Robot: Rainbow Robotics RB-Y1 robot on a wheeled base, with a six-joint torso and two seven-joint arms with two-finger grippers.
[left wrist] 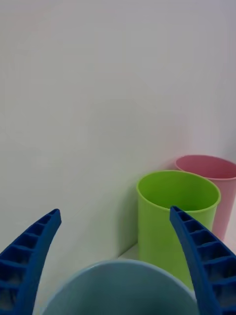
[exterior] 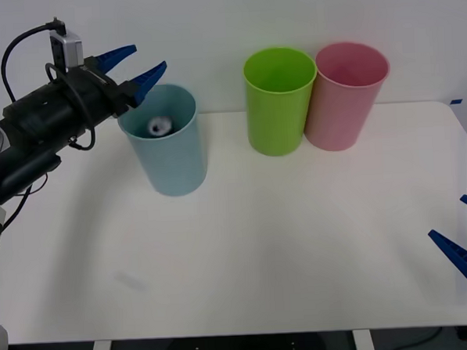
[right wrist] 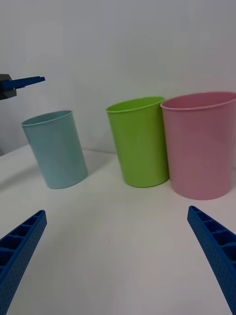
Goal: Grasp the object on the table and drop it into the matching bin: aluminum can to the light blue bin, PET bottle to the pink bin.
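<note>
The aluminum can (exterior: 159,127) is falling into the light blue bin (exterior: 167,151), its silver top showing below the rim. My left gripper (exterior: 136,67) hovers open just above the bin's left rim, holding nothing. From the left wrist view its blue fingers (left wrist: 29,256) spread over the light blue bin's rim (left wrist: 118,285). The pink bin (exterior: 345,95) stands at the back right. My right gripper (exterior: 465,237) waits open near the table's right edge. In the right wrist view the light blue bin (right wrist: 55,148) and pink bin (right wrist: 199,143) stand ahead of it.
A lime green bin (exterior: 279,100) stands between the blue and pink bins, touching the pink one. The white table (exterior: 261,252) stretches bare in front of the bins. A white wall rises behind them.
</note>
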